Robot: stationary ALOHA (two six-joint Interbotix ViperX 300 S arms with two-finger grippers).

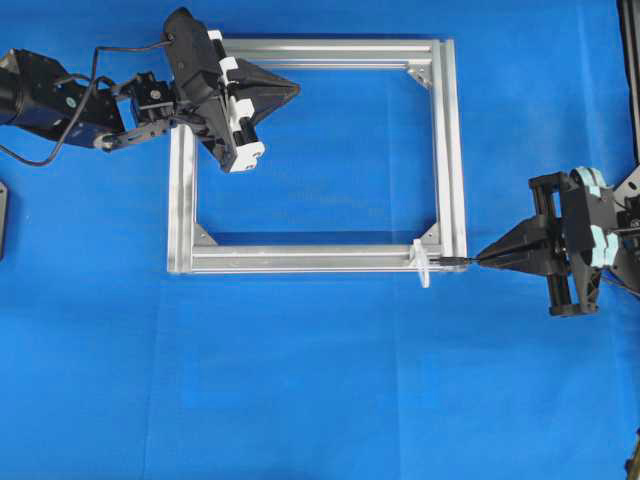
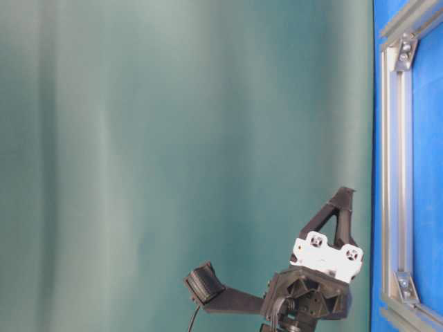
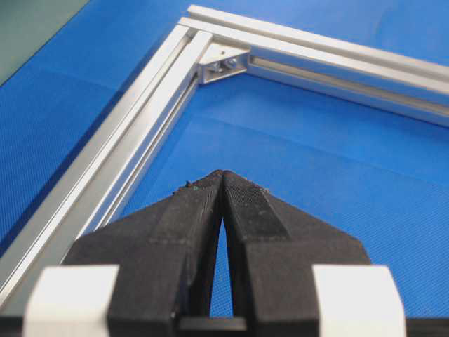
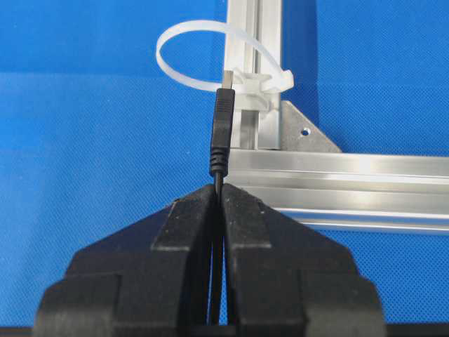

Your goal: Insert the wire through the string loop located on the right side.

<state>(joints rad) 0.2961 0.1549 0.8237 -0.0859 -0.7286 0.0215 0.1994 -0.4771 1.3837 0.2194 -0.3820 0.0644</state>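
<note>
My right gripper [image 1: 480,260] [image 4: 219,188] is shut on the thin black wire just behind its plug [image 4: 222,137] [image 1: 455,261]. The plug points at the white string loop [image 4: 196,25] [image 1: 422,262], which is tied to the near right corner of the silver frame [image 1: 452,150] [image 4: 337,168]. The plug's metal tip reaches the loop's band; I cannot tell whether it has entered. The rest of the wire is hidden behind the fingers. My left gripper [image 1: 298,90] [image 3: 222,173] [image 2: 344,191] is shut on nothing and hovers inside the frame's far left corner.
The frame [image 3: 140,119] [image 2: 398,173] lies flat on the blue cloth, with small brackets [image 3: 224,64] in its corners. A dark object [image 1: 3,215] sits at the left edge of the overhead view. A teal backdrop fills most of the table-level view.
</note>
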